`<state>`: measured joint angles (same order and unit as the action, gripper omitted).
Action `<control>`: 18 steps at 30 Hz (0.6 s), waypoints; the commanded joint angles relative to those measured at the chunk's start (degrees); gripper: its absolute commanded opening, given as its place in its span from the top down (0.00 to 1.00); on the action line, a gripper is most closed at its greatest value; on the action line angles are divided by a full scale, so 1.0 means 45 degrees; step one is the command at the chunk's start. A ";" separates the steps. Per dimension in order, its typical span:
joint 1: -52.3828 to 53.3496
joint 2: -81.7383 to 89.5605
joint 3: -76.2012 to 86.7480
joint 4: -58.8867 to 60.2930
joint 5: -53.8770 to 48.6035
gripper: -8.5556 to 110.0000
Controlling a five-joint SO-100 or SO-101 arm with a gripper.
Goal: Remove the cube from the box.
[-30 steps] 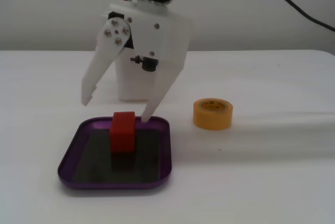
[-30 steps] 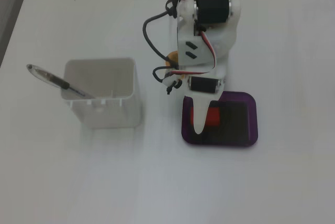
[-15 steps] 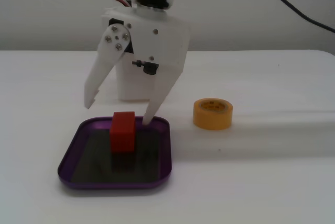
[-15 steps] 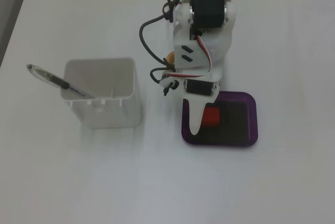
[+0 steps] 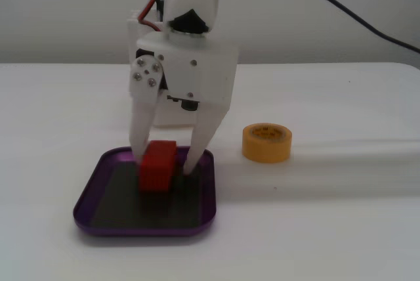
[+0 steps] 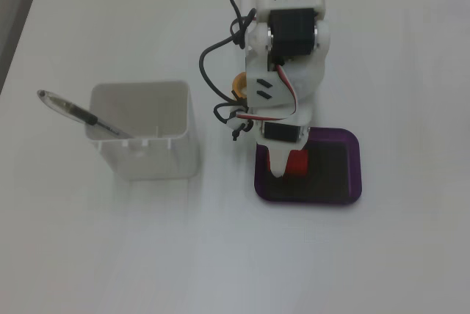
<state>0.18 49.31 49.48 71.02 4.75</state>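
The red cube (image 5: 157, 166) stands on the dark floor of the purple box (image 5: 88, 195), toward its back. My gripper (image 5: 164, 164) reaches straight down into the box with one white finger on each side of the cube. The left finger touches or overlaps the cube's left edge. A thin strip of floor shows between the cube and the right finger. The jaws are spread about a cube's width. In the fixed view from above, the cube (image 6: 298, 162) peeks out beside one finger under the gripper (image 6: 285, 167), inside the box (image 6: 354, 182); the other finger is hidden.
A yellow tape roll (image 5: 267, 143) lies on the white table right of the box; only a sliver of it (image 6: 238, 84) shows behind the arm from above. A tall white container (image 6: 147, 141) holding a pen (image 6: 73, 111) stands left of the box. A black cable (image 5: 348, 12) trails off behind.
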 commanded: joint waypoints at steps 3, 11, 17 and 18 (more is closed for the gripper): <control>-0.0156 0.0059 -0.0449 0.0020 0.0059 0.93; -0.0703 0.1875 -0.4336 0.3066 0.0117 0.93; -0.1836 0.3828 -0.5840 0.5820 0.0059 0.93; -0.1875 0.4121 -0.5684 0.5840 0.0059 0.93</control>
<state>-7.56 60.03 26.63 95.36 4.83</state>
